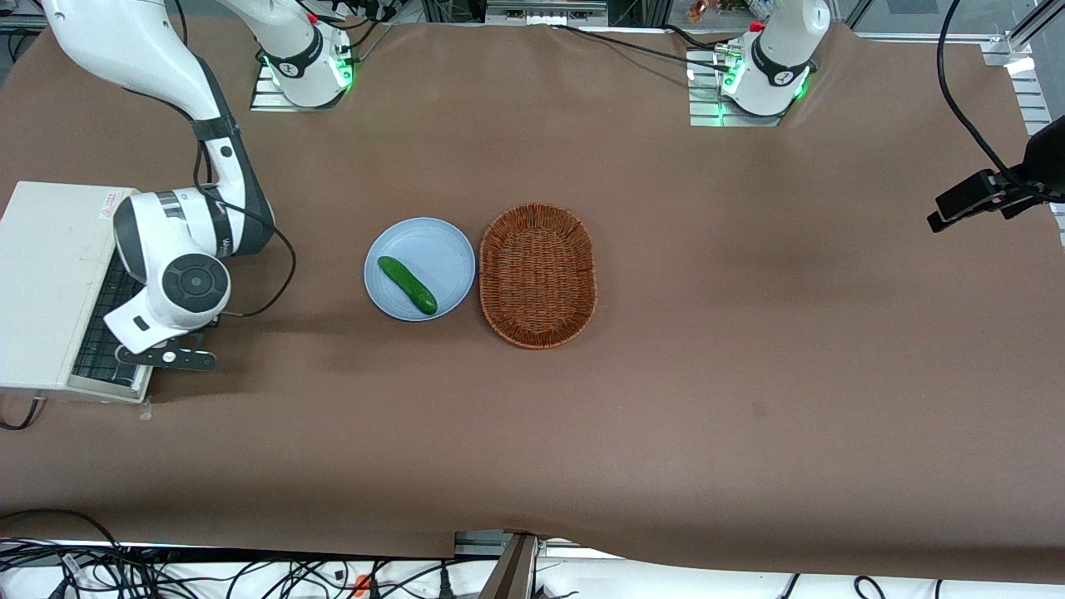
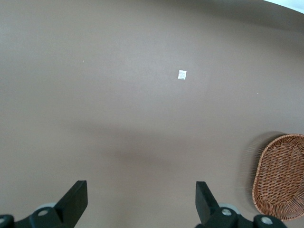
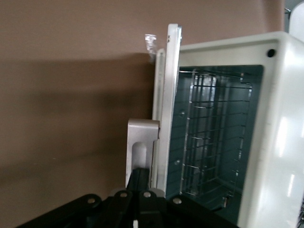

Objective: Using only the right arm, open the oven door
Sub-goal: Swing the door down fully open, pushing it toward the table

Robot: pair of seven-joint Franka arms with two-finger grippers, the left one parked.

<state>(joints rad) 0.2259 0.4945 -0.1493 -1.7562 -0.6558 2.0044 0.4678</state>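
The cream-white toaster oven [image 1: 50, 283] stands at the working arm's end of the table. Its oven door [image 1: 108, 349] is swung down and open. In the right wrist view the oven door [image 3: 166, 85] shows edge-on, with the dark cavity and wire rack [image 3: 213, 137] exposed beside it. The right arm [image 1: 179, 249] bends down over the door. Its black gripper [image 1: 146, 353] sits at the door's outer edge. In the wrist view the gripper [image 3: 142, 178] has its fingers pressed together, the tips resting against the silver handle [image 3: 142, 137].
A light blue plate [image 1: 391, 241] holding a green cucumber [image 1: 408, 285] lies mid-table, with an oval wicker basket [image 1: 538, 333] beside it toward the parked arm's end. The basket [image 2: 280, 175] also shows in the left wrist view. A black cable [image 1: 279, 274] trails from the arm.
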